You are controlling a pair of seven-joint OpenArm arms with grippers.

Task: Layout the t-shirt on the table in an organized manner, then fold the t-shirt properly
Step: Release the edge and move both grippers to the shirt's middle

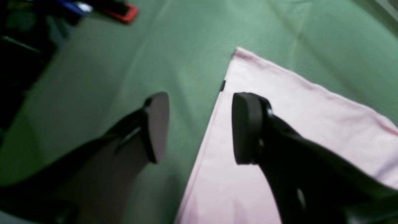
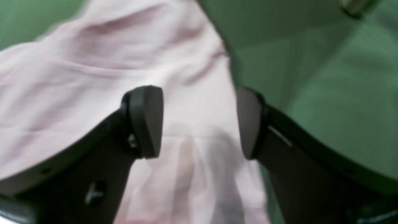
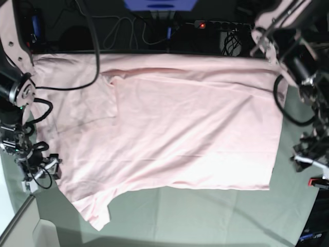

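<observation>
Item: the table (image 3: 205, 216), covered in creased pale grey-green cloth, took up most of the base view; its far edge met a dark strip holding cables and a power strip (image 3: 221, 24) with a small red light, and a blue shape (image 3: 160, 4) was cut off by the top of that view. Item: the t-shirt (image 3: 175, 134), pale pink with its plain side showing, lay spread flat across the table's middle and far part, one sleeve reaching toward the near edge at the shirt's left. Item: the right gripper (image 2: 199, 121), just off the shirt's left side, hung over rumpled pink fabric with jaws wide apart and nothing between them. Item: the left gripper (image 1: 199, 127), off the shirt's right side, stood over a straight shirt edge, one pad above the cloth and one above the shirt, jaws apart and gripping nothing. A red object (image 1: 122, 12) lay at the table edge beyond the shirt's corner. Both wrist views were blurred; the left gripper was clear of the fabric, but whether the right gripper touched it could not be told. Both arms were partly cut off in the base view.
</observation>
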